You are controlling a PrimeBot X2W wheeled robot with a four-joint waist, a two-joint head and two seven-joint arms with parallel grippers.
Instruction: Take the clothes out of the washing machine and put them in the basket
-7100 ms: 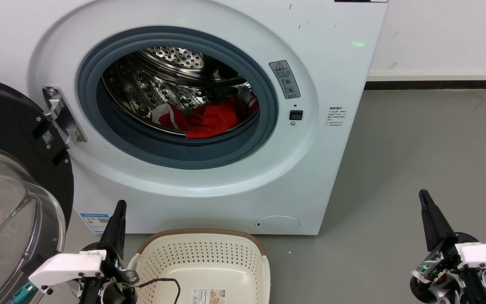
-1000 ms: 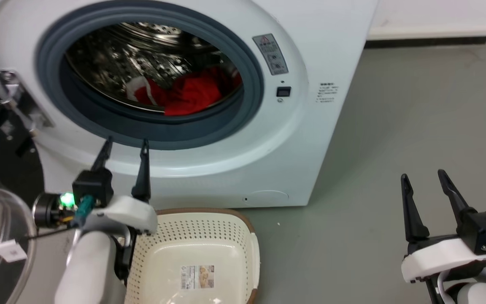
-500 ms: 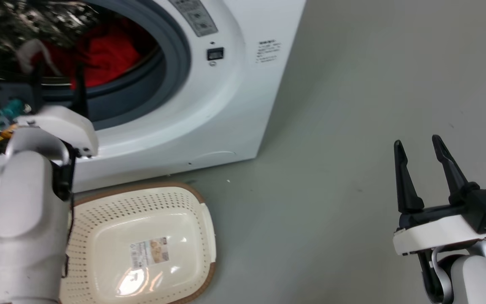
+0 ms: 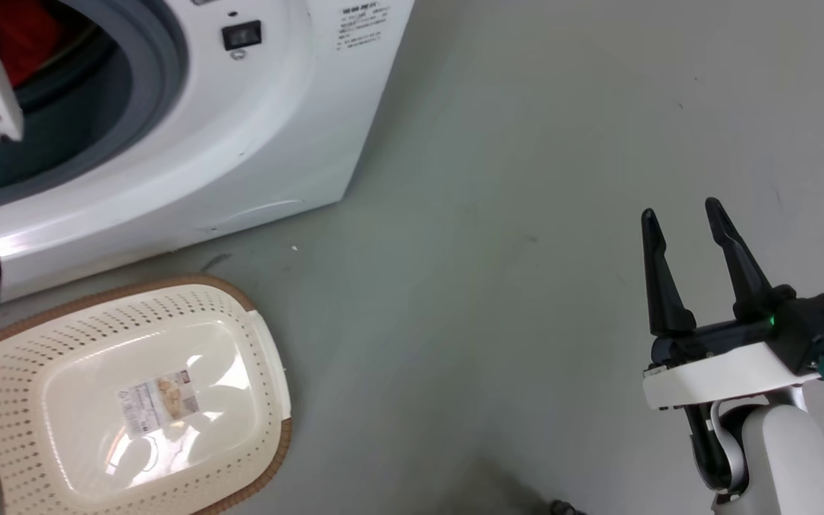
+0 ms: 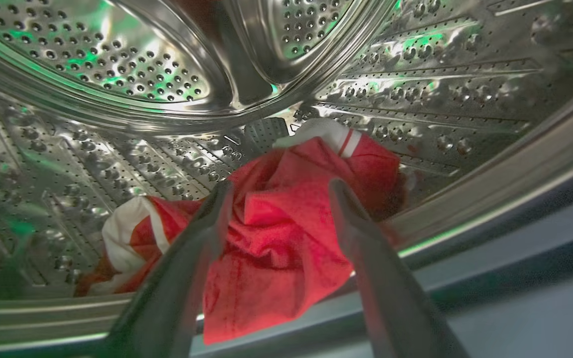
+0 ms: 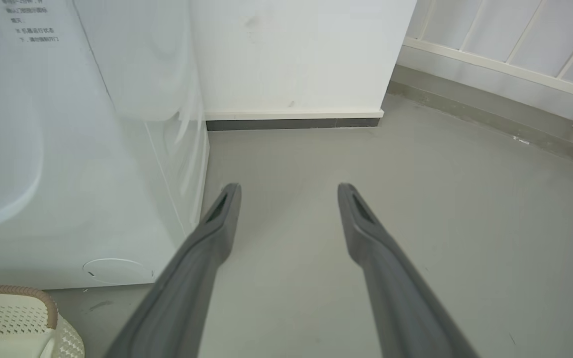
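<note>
Pickup is the step in hand: the left gripper (image 5: 280,185) is inside the washing machine (image 4: 254,136), its two fingers spread apart and pointing at the clothes (image 5: 276,238), a crumpled red heap with white trim. The heap lies low in the steel drum (image 5: 117,74), just behind the door rim, with one fold hanging forward towards the grey seal (image 4: 162,64). The fingers frame the heap on either side, but I cannot tell whether they touch the cloth, and nothing is gripped. The right gripper (image 4: 681,209) hangs over bare floor (image 4: 512,272) well apart from the machine, its fingers likewise spread and empty. The basket (image 4: 97,311) stands on the floor just in front of the machine, below the opening, holding nothing but the paper label (image 4: 158,408) on its base. The task looks barely begun. The next move calls for pushing the left fingers down into the thick middle of the heap and closing on a good bunch of cloth. The arm then needs to draw back over the seal without snagging before lowering the load into the basket
</note>
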